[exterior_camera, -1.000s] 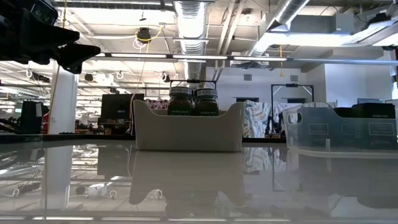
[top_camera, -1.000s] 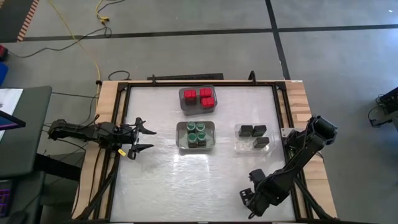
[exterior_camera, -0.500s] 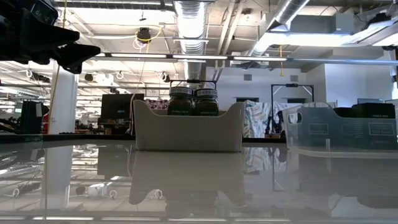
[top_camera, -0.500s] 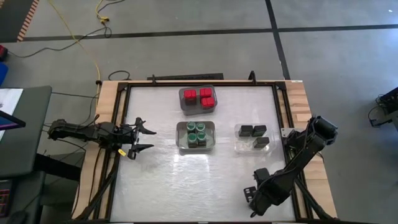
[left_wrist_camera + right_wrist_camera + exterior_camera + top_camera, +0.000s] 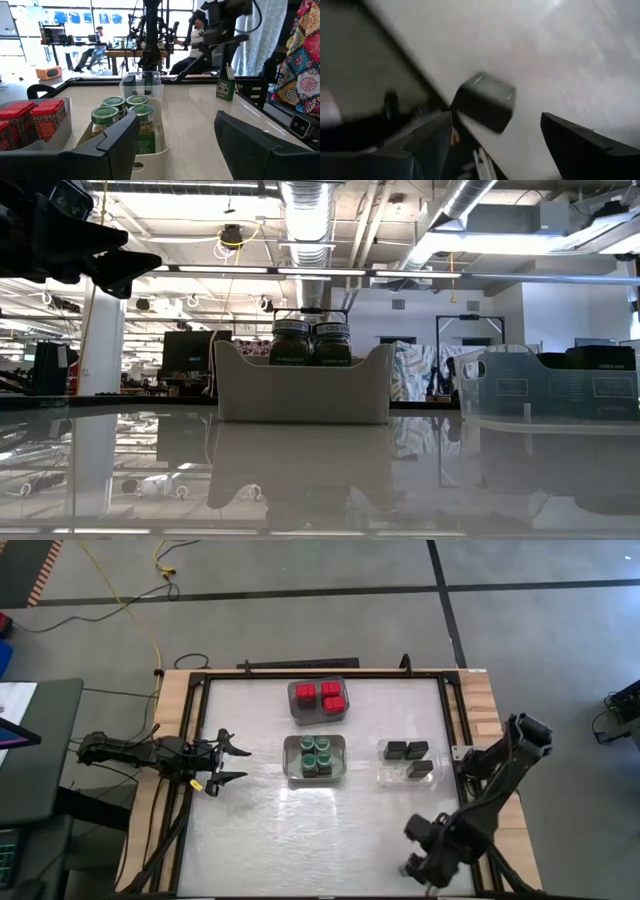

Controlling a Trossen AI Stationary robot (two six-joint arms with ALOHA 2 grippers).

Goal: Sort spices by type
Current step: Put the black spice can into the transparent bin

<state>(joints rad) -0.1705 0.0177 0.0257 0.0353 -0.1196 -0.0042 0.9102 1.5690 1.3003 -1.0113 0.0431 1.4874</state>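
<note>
The room is a big open workshop: bright ceiling ducts (image 5: 305, 220) overhead, strip lights, desks far back, and in the left wrist view a seated person (image 5: 92, 45) at a distant table. The floor around the rig is grey concrete with a yellow cable (image 5: 140, 600) trailing across it.

The surface (image 5: 260, 830) is a glossy white top in a wooden frame, reflecting the lights.

On it sit three bins, well apart. The grey bin (image 5: 317, 700) towards the far edge holds the red-topped square containers (image 5: 320, 694). The white bin (image 5: 314, 759) at centre holds the green-lidded jars (image 5: 317, 753). The clear bin (image 5: 408, 762) to its right holds the dark tins (image 5: 408, 752).

Left hand (image 5: 228, 762) hovers at the surface's left edge, fingers (image 5: 117, 140) spread wide, nothing between them.

Right hand (image 5: 418, 862) sits at the near right corner, fingers (image 5: 585, 145) parted, empty, by a dark block (image 5: 483, 101) at the surface's edge.
</note>
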